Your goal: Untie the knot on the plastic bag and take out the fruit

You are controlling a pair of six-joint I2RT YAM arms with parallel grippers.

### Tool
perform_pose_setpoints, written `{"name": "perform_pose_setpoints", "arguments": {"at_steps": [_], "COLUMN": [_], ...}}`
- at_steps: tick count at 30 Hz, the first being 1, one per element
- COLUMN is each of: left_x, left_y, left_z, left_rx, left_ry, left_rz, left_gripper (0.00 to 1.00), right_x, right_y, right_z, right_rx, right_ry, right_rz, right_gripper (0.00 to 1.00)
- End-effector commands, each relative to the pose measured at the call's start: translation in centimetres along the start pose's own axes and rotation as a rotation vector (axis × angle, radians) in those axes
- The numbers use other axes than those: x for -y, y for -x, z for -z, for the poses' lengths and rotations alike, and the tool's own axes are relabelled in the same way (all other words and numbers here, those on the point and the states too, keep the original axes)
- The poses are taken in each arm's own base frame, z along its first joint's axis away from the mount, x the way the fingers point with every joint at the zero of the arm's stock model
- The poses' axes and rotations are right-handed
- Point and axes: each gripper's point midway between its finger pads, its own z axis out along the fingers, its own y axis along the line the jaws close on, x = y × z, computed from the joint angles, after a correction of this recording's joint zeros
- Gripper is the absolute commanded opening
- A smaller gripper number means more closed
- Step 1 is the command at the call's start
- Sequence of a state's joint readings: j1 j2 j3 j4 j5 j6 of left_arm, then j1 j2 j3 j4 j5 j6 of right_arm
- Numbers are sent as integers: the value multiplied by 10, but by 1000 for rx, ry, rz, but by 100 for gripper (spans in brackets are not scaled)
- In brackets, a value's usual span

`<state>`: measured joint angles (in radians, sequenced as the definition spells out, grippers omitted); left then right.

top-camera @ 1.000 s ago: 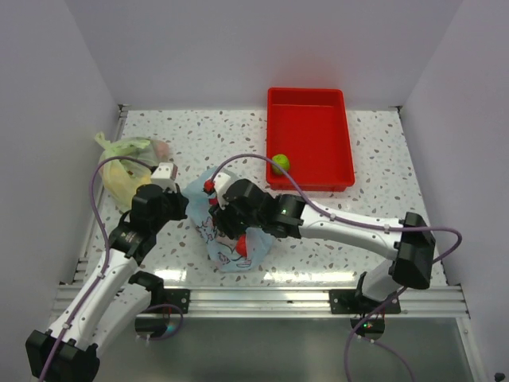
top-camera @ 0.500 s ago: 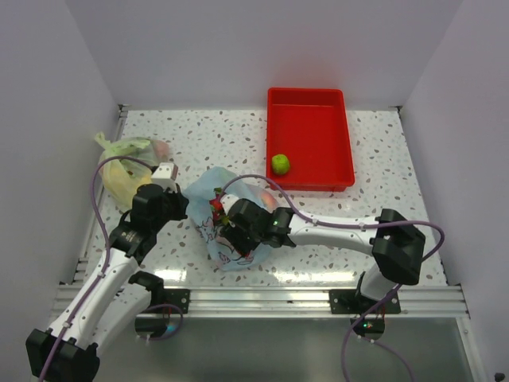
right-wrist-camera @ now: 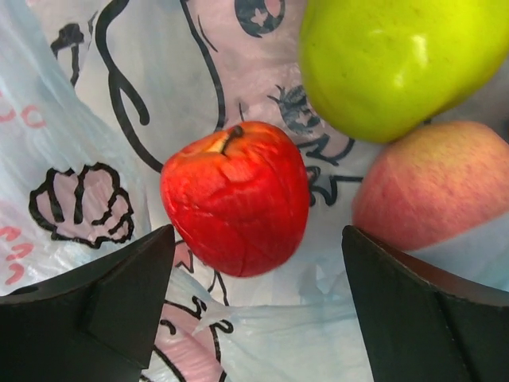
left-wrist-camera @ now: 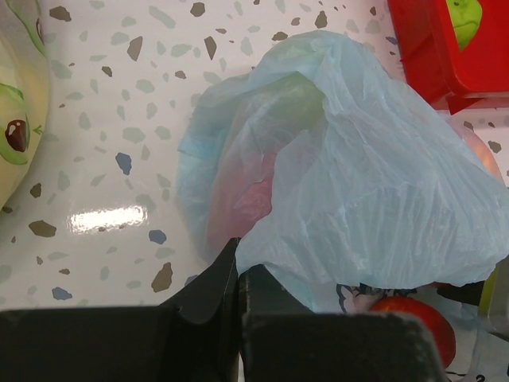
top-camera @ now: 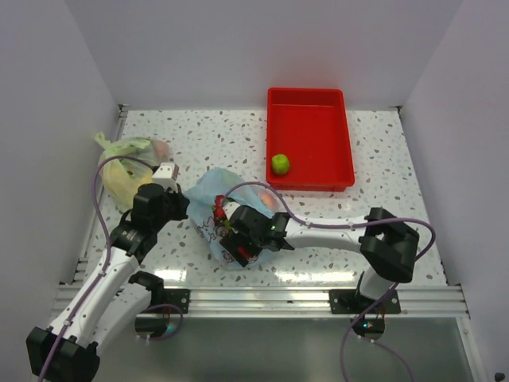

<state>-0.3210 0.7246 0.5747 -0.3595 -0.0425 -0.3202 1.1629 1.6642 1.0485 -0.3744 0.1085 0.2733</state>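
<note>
The light blue plastic bag (top-camera: 208,191) with the cartoon face lies open in the middle of the table; its knot does not show. My left gripper (top-camera: 172,202) is shut on the bag's left edge (left-wrist-camera: 262,239), pinching a fold of film. My right gripper (top-camera: 237,241) reaches into the bag's mouth and stands wide open (right-wrist-camera: 256,248). Between its fingers and just ahead lies a red fruit (right-wrist-camera: 235,199), untouched. A green fruit (right-wrist-camera: 398,56) and a pinkish peach (right-wrist-camera: 429,183) lie beyond it on the printed plastic. Another red fruit (left-wrist-camera: 413,318) shows at the bag's lower edge.
A red tray (top-camera: 306,119) stands at the back right with one green fruit (top-camera: 280,164) in its near left corner. A yellow-green bag (top-camera: 123,169) with yellow fruit lies at the far left, just behind my left gripper.
My right gripper has slid toward the near side, deeper into the bag, and its jaws have opened wide. The left gripper has kept its hold on the bag's edge.
</note>
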Motion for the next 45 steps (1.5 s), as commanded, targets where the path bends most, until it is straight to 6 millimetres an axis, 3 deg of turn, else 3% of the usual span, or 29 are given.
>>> {"name": "perform_pose_setpoints", "arguments": {"at_steps": [1,8,12,13,14,16,19,22,25,28,30,32,35,36,40,41,42,44,45], "left_x": [2,3,3,3,3,3,3,3,3,3,3,2,3,3,3,3,3,3,3], "left_y": [7,8,8,8,9,9,9,9,9,9,9,9,10,10,9,9,9,10,10], "left_z": [-2,-1,-1,-1,0,0,0,-1,0,0,0,0,0,0,0,0,0,1,1], "left_rx": [24,27,30,30,31,31,31,33,33,34,35,33,36,36,35,35,36,37,37], "left_ry": [-18,-18,-19,-19,-20,-20,-20,-20,-20,-20,-19,-18,-21,-21,-22,-22,-21,-23,-23], "left_rz": [-16,-15,-15,-15,-15,-17,-15,-17,-17,-17,-15,-17,-15,-17,-18,-18,-18,-17,-17], "left_gripper": [0,0,0,0,0,0,0,0,0,0,0,0,0,0,0,0,0,0,0], "right_x": [-11,-25,-24,-25,-25,-25,-24,-26,-31,-32,-25,-12,37,67,152,167,197,224,248], "right_y": [20,42,50,54,58,70,90,112,145,165,186,198,210,210,197,190,181,165,155], "right_z": [-7,-15,-10,-6,-2,13,35,55,88,114,139,155,167,170,173,169,169,157,156], "right_rx": [60,119,144,158,172,217,283,364,474,546,635,687,715,715,709,690,676,636,621], "right_ry": [54,108,105,106,109,111,107,120,138,141,106,51,-97,-153,-373,-398,-443,-464,-504], "right_rz": [1,17,23,27,30,40,58,73,85,99,94,113,57,8,-166,-196,-254,-337,-388], "right_gripper": [91,88,68,57,52,41,33,31,31,31,32,33,34,34,37,38,38,39,39]}}
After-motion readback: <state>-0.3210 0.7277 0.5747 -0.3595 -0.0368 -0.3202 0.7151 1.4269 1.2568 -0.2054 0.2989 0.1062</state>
